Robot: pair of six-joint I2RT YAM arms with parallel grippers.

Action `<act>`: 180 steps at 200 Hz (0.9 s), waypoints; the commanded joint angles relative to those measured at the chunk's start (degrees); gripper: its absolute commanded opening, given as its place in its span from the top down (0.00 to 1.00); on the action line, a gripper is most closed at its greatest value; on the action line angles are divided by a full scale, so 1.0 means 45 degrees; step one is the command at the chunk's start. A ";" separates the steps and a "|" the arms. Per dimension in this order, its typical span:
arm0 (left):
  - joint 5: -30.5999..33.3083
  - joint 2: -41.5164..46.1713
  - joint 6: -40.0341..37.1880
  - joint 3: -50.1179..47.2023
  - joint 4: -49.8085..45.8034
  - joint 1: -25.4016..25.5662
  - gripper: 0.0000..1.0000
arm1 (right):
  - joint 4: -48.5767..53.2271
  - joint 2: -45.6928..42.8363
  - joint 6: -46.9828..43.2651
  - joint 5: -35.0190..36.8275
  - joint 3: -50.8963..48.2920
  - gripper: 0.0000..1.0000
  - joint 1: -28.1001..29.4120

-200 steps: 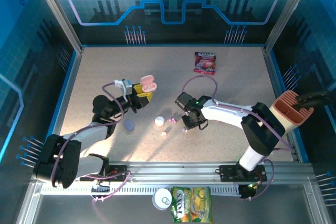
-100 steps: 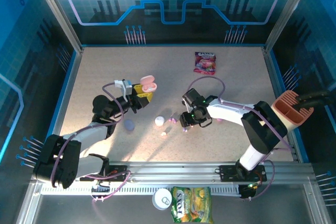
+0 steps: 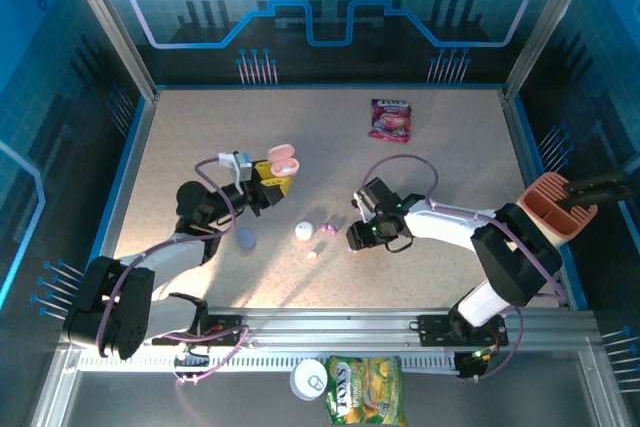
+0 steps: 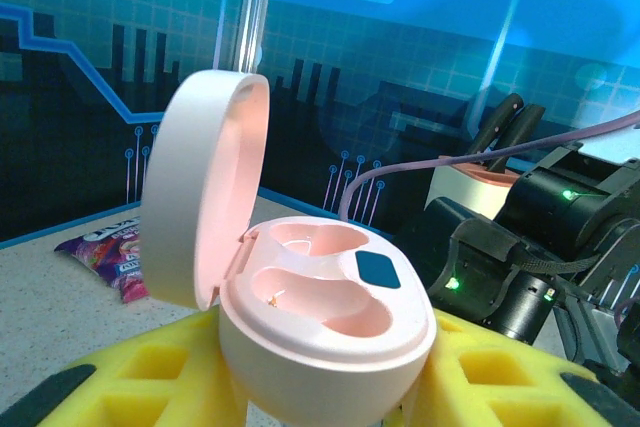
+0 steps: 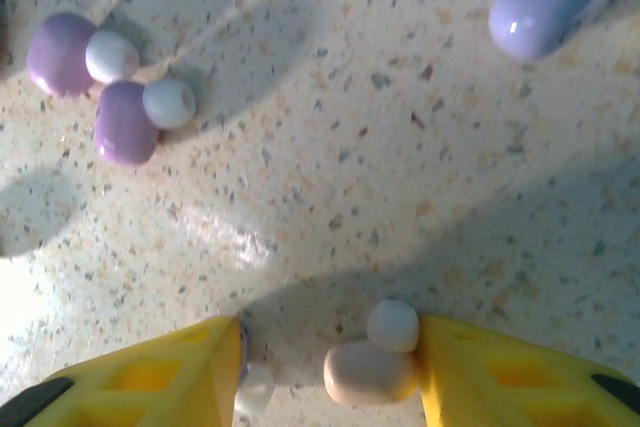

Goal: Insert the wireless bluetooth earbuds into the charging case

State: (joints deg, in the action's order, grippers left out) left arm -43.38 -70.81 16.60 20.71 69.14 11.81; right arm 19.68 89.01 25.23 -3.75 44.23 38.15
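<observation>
- Your table point(image 3: 450, 157) lies open toward 12 o'clock.
- Your left gripper point(image 3: 262, 179) clamps the open pink case point(image 4: 320, 317).
- Your right gripper point(image 5: 328, 372), jaws apart, straddles a pale earbud point(image 5: 365, 375) touching its 3 o'clock finger.
- Purple earbuds point(image 5: 125, 125) lie at 10 o'clock.

Pink charging case point(image 4: 322, 319) open; pink earbud point(image 5: 368, 372), purple earbuds point(image 5: 124, 135) loose.

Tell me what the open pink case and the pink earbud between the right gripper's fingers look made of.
The pink case looks like hard moulded plastic with a smooth satin finish: soft highlights run along the lid's rim and the wells. The pink earbud is probably smooth plastic with a faint sheen. Its white tip looks softer, perhaps silicone, but that is uncertain.
</observation>
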 commanded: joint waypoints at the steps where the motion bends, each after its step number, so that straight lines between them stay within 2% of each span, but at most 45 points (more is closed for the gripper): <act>1: -0.0282 0.0013 0.0022 -0.0049 0.0357 -0.0086 0.61 | 0.0938 -0.0441 0.0220 -0.0556 -0.0385 0.50 0.0169; 62: -0.0243 0.0031 -0.0035 -0.0099 0.0359 -0.0087 0.61 | 0.0474 -0.1247 0.0081 -0.1289 -0.0467 0.49 0.0404; 80: -0.0213 0.0068 -0.0056 -0.0144 0.0367 -0.0105 0.61 | 0.0716 -0.1387 0.0018 -0.0955 -0.0292 0.49 0.0414; 114: -0.0166 0.0128 -0.0164 -0.0188 0.0322 -0.0097 0.61 | 0.2507 -0.1111 -0.0907 0.1488 0.0890 0.49 0.0913; 139: -0.0025 0.0202 -0.0202 -0.0214 0.0260 -0.0216 0.61 | 0.4186 -0.0313 -0.1415 0.3941 0.2248 0.50 0.1564; 180: 0.0158 0.0418 -0.0303 -0.0255 0.0174 -0.0618 0.61 | 0.5911 0.1269 -0.0911 0.7032 0.3829 0.56 0.2802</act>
State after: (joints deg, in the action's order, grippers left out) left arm -43.20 -70.74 16.47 20.29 69.23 10.24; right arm 37.85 90.98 20.45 15.40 58.30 47.70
